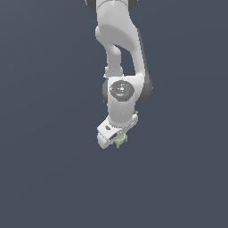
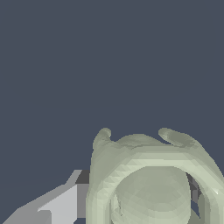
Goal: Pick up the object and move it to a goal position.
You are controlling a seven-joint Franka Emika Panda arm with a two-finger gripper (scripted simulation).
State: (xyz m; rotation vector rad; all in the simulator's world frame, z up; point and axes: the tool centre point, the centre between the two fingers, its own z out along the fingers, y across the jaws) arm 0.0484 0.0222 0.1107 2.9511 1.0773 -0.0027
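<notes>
The object (image 1: 120, 140) is a tiny pale sage-green lump that peeks out just under the white gripper (image 1: 116, 141) at the end of the arm in the exterior view. In the wrist view the object (image 2: 151, 179) fills the lower right of the frame close to the camera, showing a rounded ring-like body with small nubs on its edge. A grey finger (image 2: 61, 203) presses against its side, and a dark finger (image 2: 195, 189) shows at the other side. The gripper is shut on the object. No goal marker is in view.
A plain dark blue-grey ground (image 1: 44, 178) fills both views around the arm. The white arm (image 1: 120, 58) reaches down from the exterior view's upper middle.
</notes>
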